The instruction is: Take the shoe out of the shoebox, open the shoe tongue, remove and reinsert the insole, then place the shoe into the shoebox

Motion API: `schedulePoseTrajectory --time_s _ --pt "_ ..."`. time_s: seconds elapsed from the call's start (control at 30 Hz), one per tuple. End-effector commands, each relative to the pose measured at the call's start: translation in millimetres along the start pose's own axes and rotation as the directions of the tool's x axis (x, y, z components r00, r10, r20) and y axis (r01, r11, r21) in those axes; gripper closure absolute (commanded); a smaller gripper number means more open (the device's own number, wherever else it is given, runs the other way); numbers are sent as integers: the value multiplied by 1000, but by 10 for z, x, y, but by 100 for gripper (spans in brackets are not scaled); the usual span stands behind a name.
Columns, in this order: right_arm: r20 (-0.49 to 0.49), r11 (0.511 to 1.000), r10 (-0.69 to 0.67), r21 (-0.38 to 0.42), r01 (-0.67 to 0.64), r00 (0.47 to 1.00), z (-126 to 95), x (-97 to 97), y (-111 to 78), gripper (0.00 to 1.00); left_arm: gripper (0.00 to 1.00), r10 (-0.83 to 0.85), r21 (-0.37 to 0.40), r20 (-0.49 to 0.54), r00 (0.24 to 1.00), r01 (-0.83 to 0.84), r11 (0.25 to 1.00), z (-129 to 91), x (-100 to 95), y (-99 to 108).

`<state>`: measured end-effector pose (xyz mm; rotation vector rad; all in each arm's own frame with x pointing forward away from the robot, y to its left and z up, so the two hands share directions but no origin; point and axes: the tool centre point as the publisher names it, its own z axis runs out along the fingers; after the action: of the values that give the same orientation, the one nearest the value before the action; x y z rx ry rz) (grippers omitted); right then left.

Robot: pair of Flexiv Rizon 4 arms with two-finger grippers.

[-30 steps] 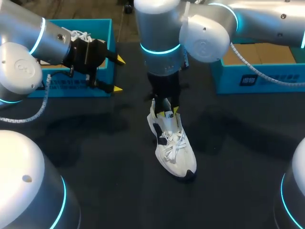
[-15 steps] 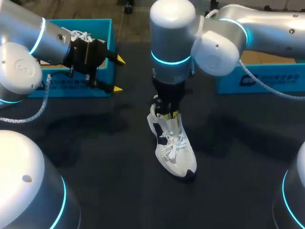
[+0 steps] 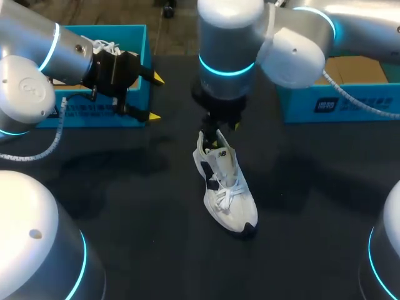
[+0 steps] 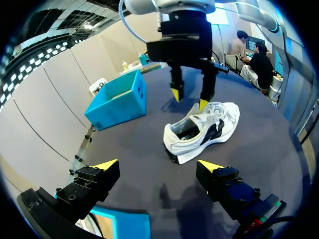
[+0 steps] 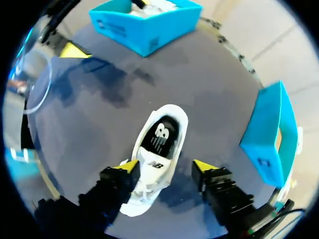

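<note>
A white shoe (image 3: 228, 187) with dark trim lies on the black table, toe toward me. Its mouth is wide and the dark insole (image 5: 160, 137) shows inside. My right gripper (image 3: 215, 132) hangs just above the heel end, fingers apart and touching nothing; in the right wrist view the right gripper (image 5: 165, 167) straddles the tongue from above. The left gripper (image 3: 153, 97) is open and empty beside the blue shoebox (image 3: 94, 112) at the back left. The left wrist view looks past the left gripper (image 4: 159, 167) at the shoe (image 4: 204, 132) and the right gripper (image 4: 191, 97).
The back-left shoebox holds another white shoe (image 3: 106, 45). A second blue box (image 3: 337, 100), brown inside, stands at the back right. Bare black table surrounds the shoe on all sides.
My right gripper has risen out of the shoe's mouth and its fingers have spread apart. The shoe stays in place. The left arm has not moved.
</note>
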<state>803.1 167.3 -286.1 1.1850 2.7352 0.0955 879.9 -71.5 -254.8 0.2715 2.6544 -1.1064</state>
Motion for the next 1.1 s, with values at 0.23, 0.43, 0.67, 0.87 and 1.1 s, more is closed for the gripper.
schedulePoseTrajectory --time_s 0.23,0.43,0.67,0.87,1.1 --pt "-18 841 -538 59 538 843 -194 -177 251 0 0 1 -2 1 1000 -1 1000 -6 10 -1" --pt "-7 828 -558 53 558 830 -208 -197 263 0 0 1 -2 1 1000 -1 1000 -6 10 -1" --pt "-7 828 -558 53 558 830 -208 -197 263 0 0 1 -2 1 1000 -1 1000 -6 10 -1" --pt "-16 764 -640 99 638 768 55 -165 383 0 0 1 -2 1 1000 -1 1000 -6 10 -1" --pt "3 688 -723 96 719 691 320 -186 676 0 0 1 -2 1 1000 -1 1000 -6 10 -1"
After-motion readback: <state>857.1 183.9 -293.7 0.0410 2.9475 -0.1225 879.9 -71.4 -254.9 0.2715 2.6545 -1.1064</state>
